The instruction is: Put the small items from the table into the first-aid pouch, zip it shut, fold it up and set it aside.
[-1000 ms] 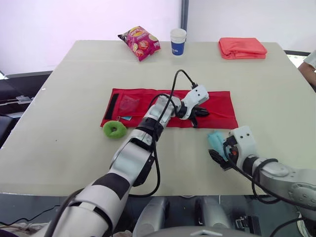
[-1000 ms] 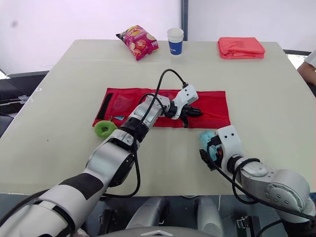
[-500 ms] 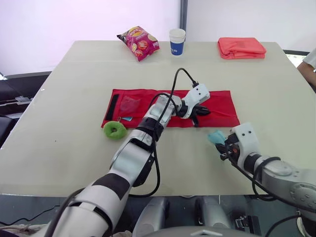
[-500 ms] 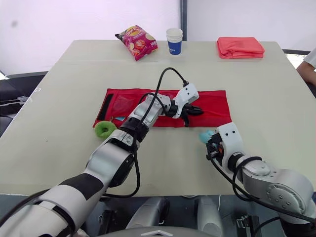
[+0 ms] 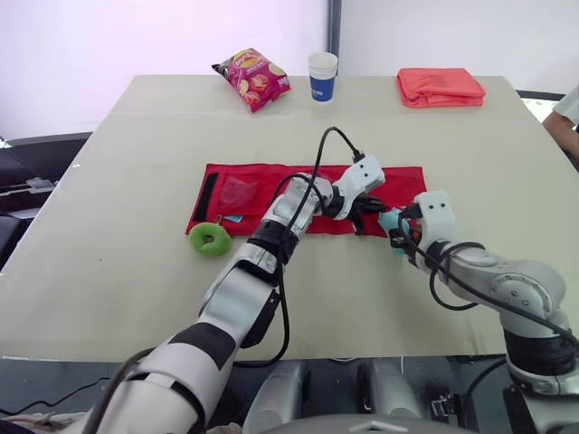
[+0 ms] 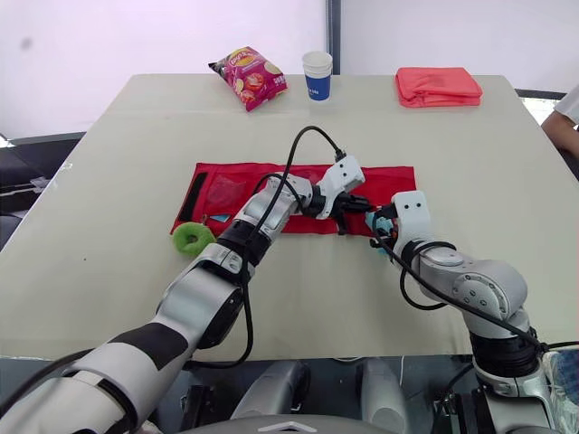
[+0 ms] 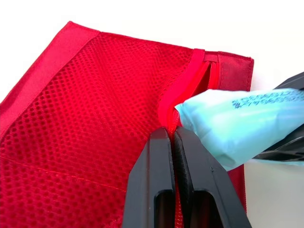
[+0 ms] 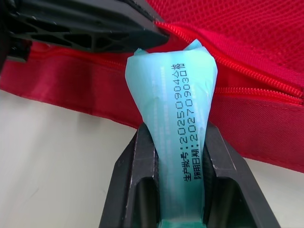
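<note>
The right hand (image 8: 175, 127), clenched on the teal packet (image 8: 171, 90), has moved across the counter (image 5: 127, 172) to the first-aid pouch (image 7: 90, 95) opening, whose lip the left hand (image 7: 172, 133) pinches, so insertion can follow.

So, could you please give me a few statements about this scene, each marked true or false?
1. The right gripper holds a blue packet. True.
2. The left gripper is open. False: it is shut on the pouch, at the edge of its opening.
3. The ring lies inside the pouch. False: it lies on the table, at the pouch's near edge.
4. The cup stands upright near the table's far edge. True.
</note>
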`<state>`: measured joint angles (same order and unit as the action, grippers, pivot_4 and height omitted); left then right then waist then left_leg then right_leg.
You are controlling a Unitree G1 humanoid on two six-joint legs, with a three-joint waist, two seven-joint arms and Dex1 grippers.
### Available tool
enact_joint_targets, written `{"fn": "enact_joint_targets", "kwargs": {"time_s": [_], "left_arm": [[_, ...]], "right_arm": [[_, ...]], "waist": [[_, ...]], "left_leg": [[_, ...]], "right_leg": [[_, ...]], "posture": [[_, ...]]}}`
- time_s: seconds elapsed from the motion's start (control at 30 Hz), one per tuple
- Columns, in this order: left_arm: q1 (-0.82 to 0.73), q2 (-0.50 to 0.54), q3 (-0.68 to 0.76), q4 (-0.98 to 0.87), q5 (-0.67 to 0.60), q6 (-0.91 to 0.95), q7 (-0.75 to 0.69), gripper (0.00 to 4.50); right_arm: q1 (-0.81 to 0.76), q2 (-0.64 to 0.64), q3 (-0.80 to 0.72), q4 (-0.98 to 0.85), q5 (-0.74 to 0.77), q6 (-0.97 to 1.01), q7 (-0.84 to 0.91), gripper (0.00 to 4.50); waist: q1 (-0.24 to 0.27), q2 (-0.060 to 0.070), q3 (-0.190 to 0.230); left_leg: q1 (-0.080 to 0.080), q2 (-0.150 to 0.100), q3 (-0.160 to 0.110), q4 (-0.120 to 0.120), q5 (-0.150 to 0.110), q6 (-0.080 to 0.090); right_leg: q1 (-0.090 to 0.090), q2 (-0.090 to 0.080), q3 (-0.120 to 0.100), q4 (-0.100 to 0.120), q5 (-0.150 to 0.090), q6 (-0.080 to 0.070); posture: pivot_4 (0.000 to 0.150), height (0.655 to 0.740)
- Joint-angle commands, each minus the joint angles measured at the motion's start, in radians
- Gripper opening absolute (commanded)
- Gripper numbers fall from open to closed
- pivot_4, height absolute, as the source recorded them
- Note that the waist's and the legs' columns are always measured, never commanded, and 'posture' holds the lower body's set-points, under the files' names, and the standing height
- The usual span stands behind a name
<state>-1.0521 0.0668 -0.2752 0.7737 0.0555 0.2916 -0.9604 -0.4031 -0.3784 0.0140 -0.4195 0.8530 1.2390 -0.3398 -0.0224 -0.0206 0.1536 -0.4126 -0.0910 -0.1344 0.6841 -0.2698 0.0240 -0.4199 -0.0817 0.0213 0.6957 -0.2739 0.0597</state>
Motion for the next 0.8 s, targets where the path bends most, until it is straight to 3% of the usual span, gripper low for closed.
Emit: {"fn": "enact_joint_targets", "kwargs": {"time_s": [0.03, 0.33, 0.43, 0.53, 0.8], "left_arm": [[0.020, -0.009, -0.013, -0.096, -0.022, -0.002, -0.038, 0.00], [0.080, 0.009, -0.037, -0.195, -0.026, 0.033, -0.076, 0.00], [0.080, 0.011, -0.034, -0.193, -0.023, 0.035, -0.067, 0.00], [0.062, 0.019, -0.025, -0.159, -0.015, 0.022, -0.053, 0.00], [0.018, 0.026, -0.012, -0.085, -0.011, -0.016, -0.040, 0.00]], "right_arm": [[-0.053, 0.041, 0.025, 0.113, -0.093, -0.011, 0.008, 0.76], [-0.186, 0.166, 0.033, 0.362, -0.304, -0.166, 0.092, 0.76], [-0.161, 0.146, 0.075, 0.320, -0.338, -0.187, 0.182, 1.75], [-0.109, 0.085, 0.058, 0.153, -0.301, -0.115, 0.263, 3.19], [0.017, -0.035, -0.062, -0.202, -0.170, 0.097, 0.392, 3.19]], "waist": [[-0.009, 0.000, 0.000], [-0.019, 0.004, -0.004], [-0.017, 0.005, -0.005], [-0.013, 0.005, -0.005], [-0.016, 0.006, -0.004]], "left_leg": [[0.000, 0.000, 0.000, 0.000, 0.000, 0.000], [0.003, 0.001, 0.000, -0.001, 0.000, 0.000], [0.003, 0.000, 0.000, -0.001, 0.000, 0.000], [0.001, 0.000, -0.001, -0.001, 0.000, 0.000], [-0.001, 0.000, -0.001, -0.001, 0.000, 0.000]], "right_leg": [[0.000, 0.000, 0.000, 0.000, 0.000, 0.000], [0.002, 0.000, 0.001, 0.000, 0.000, 0.000], [0.002, 0.000, 0.001, 0.000, 0.000, 0.000], [0.001, 0.000, 0.000, 0.000, 0.000, 0.000], [-0.001, 0.000, 0.000, 0.000, 0.000, 0.000]], "posture": [[0.150, 0.7400], [0.150, 0.7400], [0.150, 0.7400], [0.150, 0.7400], [0.150, 0.7400]]}}
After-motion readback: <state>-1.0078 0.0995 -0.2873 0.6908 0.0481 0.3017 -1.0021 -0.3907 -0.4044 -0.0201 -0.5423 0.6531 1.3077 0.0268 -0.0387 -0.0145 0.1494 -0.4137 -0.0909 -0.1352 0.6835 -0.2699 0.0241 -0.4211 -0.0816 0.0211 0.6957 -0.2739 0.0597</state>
